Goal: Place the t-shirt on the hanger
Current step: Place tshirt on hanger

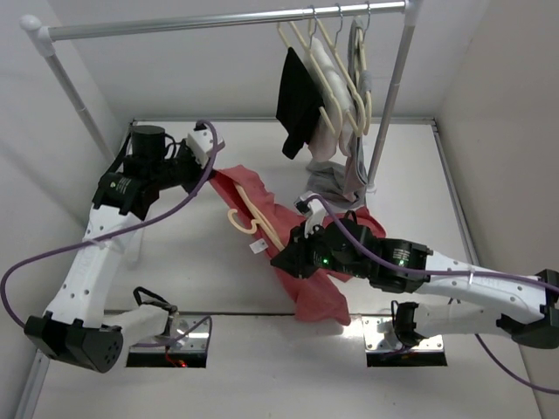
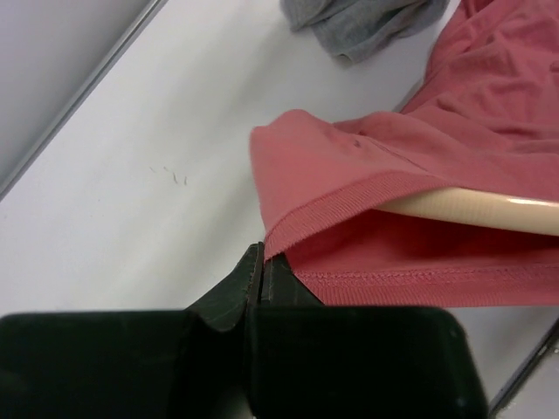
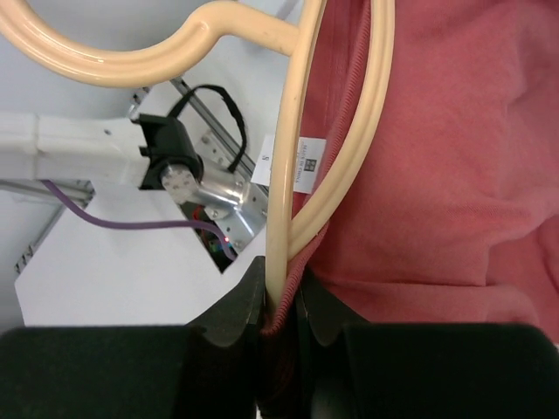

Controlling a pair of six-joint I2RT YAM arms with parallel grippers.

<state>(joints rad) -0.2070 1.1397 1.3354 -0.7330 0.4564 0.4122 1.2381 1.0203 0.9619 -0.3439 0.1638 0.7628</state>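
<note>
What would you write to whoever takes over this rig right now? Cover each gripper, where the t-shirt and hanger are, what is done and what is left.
The left gripper is shut on the ribbed edge of the t-shirt.
The right gripper is shut on the hanger, with shirt cloth pinched in too.
Both things are between the arms, mid-table.
Done: one hanger arm is inside the ribbed opening.
Left: probably working the other arm in and settling the shirt.
</note>
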